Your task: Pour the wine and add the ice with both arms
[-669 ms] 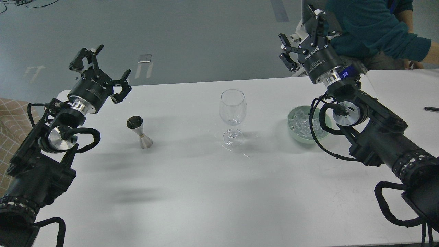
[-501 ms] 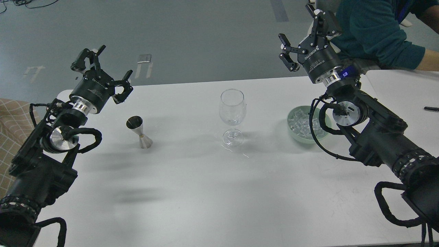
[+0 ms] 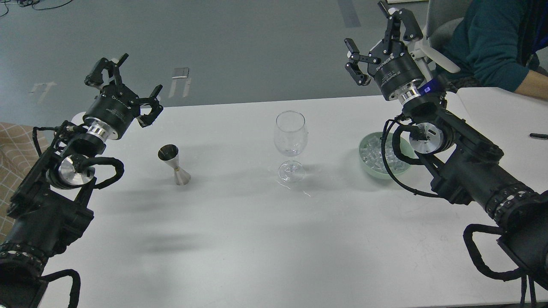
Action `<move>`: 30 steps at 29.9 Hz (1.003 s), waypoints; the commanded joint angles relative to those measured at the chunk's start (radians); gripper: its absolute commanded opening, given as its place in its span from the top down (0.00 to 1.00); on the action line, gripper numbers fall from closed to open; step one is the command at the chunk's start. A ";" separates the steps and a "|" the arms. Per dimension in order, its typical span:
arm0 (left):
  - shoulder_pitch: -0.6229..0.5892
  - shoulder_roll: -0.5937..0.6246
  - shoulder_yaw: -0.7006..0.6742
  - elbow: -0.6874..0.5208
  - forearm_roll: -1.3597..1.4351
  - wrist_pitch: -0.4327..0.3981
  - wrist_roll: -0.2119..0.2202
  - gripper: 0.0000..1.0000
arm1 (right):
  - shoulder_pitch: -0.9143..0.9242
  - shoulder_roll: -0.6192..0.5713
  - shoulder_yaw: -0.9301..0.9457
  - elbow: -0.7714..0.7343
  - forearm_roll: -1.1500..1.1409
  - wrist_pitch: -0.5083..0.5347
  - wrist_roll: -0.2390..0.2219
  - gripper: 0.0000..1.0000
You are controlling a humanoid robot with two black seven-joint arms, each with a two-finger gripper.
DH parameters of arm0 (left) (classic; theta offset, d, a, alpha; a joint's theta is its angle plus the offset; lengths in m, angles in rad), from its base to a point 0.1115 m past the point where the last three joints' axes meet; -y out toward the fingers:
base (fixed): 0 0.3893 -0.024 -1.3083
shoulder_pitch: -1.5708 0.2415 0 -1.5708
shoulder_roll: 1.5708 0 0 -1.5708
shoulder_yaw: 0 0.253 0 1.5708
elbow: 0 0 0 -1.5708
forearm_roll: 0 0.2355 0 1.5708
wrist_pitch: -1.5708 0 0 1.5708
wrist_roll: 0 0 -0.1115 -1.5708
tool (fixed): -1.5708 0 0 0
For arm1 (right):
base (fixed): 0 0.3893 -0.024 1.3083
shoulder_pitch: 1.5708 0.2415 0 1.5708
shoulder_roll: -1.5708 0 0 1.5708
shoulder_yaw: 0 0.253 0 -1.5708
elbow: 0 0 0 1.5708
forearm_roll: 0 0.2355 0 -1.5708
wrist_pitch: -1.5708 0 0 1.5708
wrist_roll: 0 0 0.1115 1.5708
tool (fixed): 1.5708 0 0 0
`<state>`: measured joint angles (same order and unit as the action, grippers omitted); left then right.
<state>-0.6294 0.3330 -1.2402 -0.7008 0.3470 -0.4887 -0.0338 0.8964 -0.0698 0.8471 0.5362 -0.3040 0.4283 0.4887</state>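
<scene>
Both hands hang spread and empty above the tabletop (image 3: 257, 239). The ice (image 3: 374, 155) fills a green bowl (image 3: 366, 164) at six o'clock of the right hand (image 3: 376, 40). The measuring cup (image 3: 174, 164) stands at five o'clock of the left hand (image 3: 124, 81), the wine glass (image 3: 290, 145) between them.

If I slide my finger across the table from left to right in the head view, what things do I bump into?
Metal jigger → wine glass → green bowl of ice → black pen.
</scene>
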 commanded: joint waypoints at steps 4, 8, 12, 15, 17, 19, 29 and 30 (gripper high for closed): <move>-0.007 0.003 0.004 0.006 0.000 0.000 -0.041 0.02 | 0.019 -0.007 -0.010 -0.002 -0.001 0.000 0.000 0.00; -0.009 0.003 0.002 0.029 -0.002 0.004 -0.032 0.02 | 0.013 -0.007 -0.011 -0.012 -0.001 -0.002 0.000 0.00; -0.007 -0.002 0.004 0.035 0.001 0.030 -0.040 0.02 | 0.013 -0.010 -0.028 -0.012 -0.003 -0.006 0.000 0.00; -0.007 -0.006 0.004 0.034 0.000 0.038 -0.043 0.02 | 0.021 -0.010 -0.084 -0.006 -0.003 -0.005 0.000 0.00; -0.009 -0.009 0.002 0.035 0.000 0.041 -0.043 0.02 | 0.021 -0.012 -0.104 -0.004 -0.003 -0.003 0.000 0.00; -0.009 -0.011 0.004 0.033 0.000 0.039 -0.041 0.02 | 0.019 -0.012 -0.114 -0.004 -0.003 -0.003 0.000 0.00; -0.007 -0.011 0.015 0.026 0.012 0.068 -0.074 0.02 | 0.021 -0.005 -0.114 -0.009 -0.003 -0.009 0.000 0.00; -0.007 -0.012 0.015 0.020 0.012 0.068 -0.074 0.02 | 0.021 -0.004 -0.114 -0.007 -0.003 -0.009 0.000 0.00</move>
<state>-0.6376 0.3207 -1.2273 -0.6701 0.3571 -0.4190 -0.1018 0.9156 -0.0759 0.7318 0.5270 -0.3081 0.4191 0.4887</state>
